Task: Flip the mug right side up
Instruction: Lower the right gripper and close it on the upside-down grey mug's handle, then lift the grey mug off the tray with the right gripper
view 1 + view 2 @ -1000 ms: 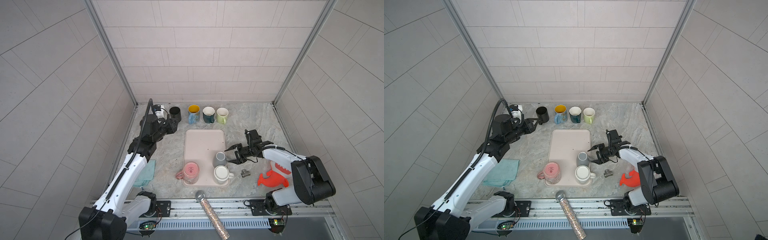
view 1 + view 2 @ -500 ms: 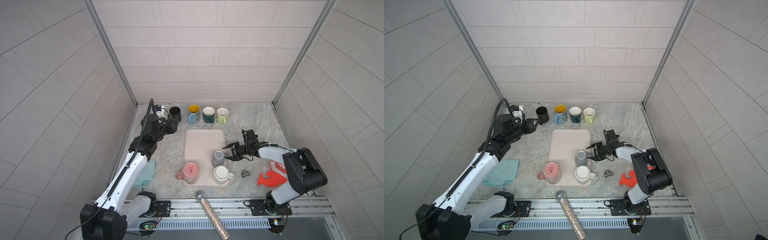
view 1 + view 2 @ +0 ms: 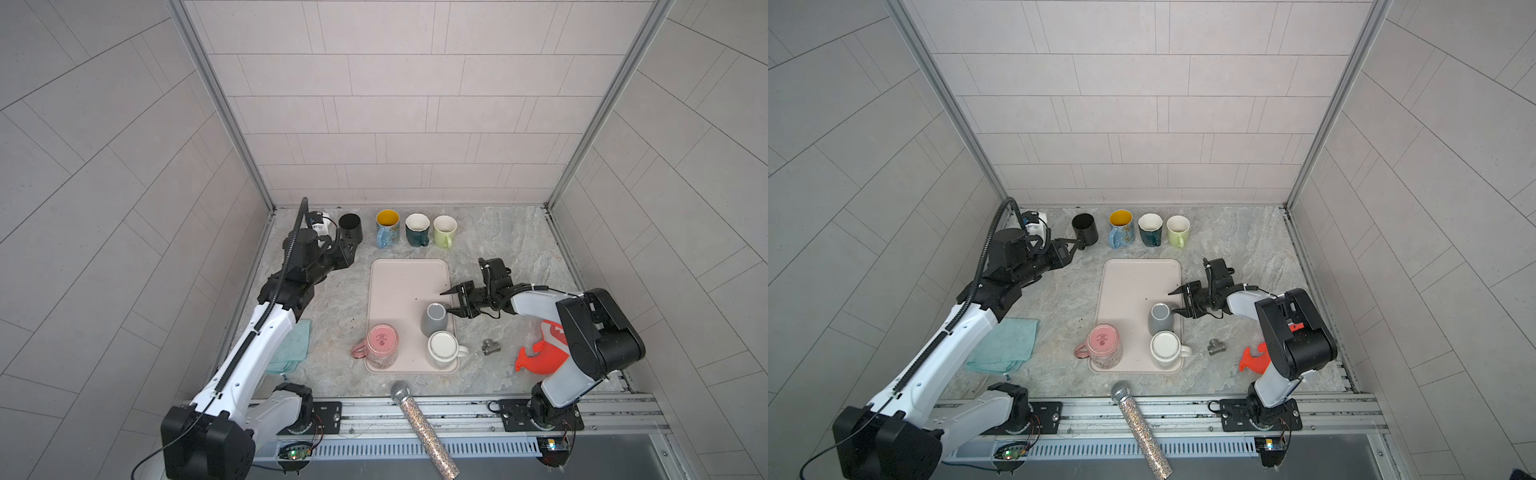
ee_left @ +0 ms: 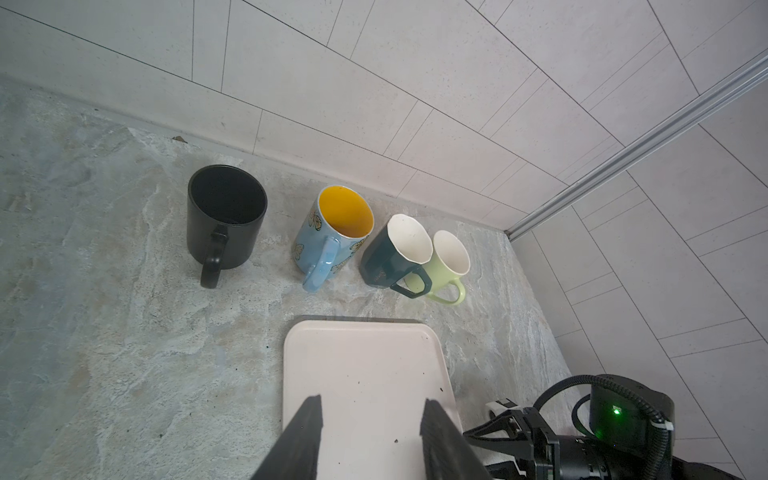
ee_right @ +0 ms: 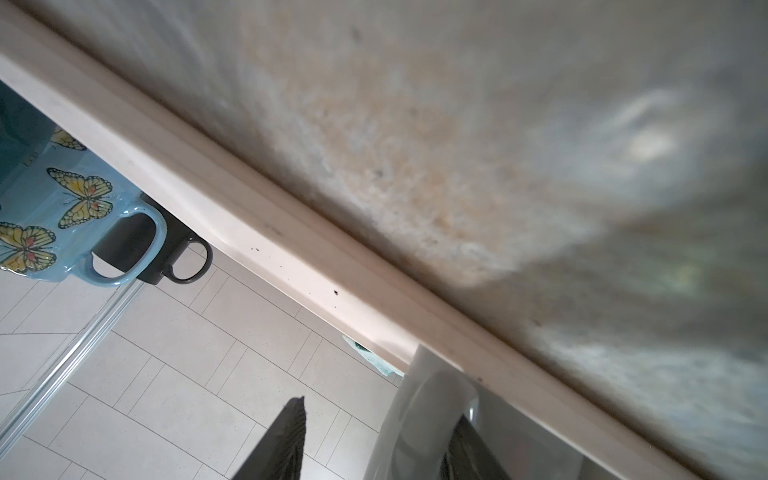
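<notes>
Three mugs stand upside down on the pink tray [image 3: 405,276]: a grey mug [image 3: 433,319] [image 3: 1160,319], a pink one [image 3: 382,345] and a white one [image 3: 441,350]. My right gripper [image 3: 447,302] [image 3: 1174,302] lies low at the grey mug's right side, open; its near finger touches the mug's upper edge and the far finger hangs over bare tray. In the right wrist view the grey mug [image 5: 419,415] sits against one finger with a wide gap to the other. My left gripper [image 3: 1074,242] [image 4: 372,409] hovers open and empty beside the black mug [image 3: 350,226].
Upright along the back wall stand a black, a blue-and-yellow [image 3: 387,227], a dark teal [image 3: 417,228] and a green mug [image 3: 444,230]. A teal cloth [image 3: 291,349] lies left of the tray. Right of it lie a metal fitting [image 3: 490,347] and an orange toy [image 3: 540,353]. A glitter microphone [image 3: 419,428] crosses the front rail.
My right gripper has slid left to the grey mug and its jaws have narrowed. The left arm has stayed still.
</notes>
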`<action>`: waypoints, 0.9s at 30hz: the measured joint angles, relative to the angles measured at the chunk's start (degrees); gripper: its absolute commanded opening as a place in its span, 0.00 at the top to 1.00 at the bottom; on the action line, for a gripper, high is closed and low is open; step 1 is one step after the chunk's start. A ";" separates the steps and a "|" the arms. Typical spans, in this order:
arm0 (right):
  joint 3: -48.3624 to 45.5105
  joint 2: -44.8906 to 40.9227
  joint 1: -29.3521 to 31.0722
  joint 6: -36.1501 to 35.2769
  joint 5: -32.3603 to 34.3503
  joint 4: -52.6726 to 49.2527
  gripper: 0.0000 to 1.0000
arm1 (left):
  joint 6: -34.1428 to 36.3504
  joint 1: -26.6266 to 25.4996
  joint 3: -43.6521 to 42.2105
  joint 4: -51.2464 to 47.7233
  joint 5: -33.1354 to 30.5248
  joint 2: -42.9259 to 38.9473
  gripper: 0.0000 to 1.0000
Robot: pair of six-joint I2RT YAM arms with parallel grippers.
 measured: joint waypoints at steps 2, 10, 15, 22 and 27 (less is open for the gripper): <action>0.44 0.00 0.00 0.22 0.00 0.28 0.50 | 0.00 0.00 0.00 0.00 -0.02 0.00 0.55; 1.49 0.00 1.03 1.22 -0.02 1.62 0.50 | 0.00 0.00 0.00 -0.02 -0.17 0.00 0.55; 0.83 0.26 2.34 3.04 -0.42 5.14 0.51 | 0.00 0.00 0.00 -0.02 -0.17 0.00 0.55; 0.63 2.91 3.69 4.98 -1.31 9.64 0.58 | 0.02 0.02 0.00 -0.02 -0.20 0.00 0.55; 0.63 4.46 3.74 5.92 -1.75 11.67 0.72 | 0.22 0.04 0.00 -0.04 -0.22 0.00 0.55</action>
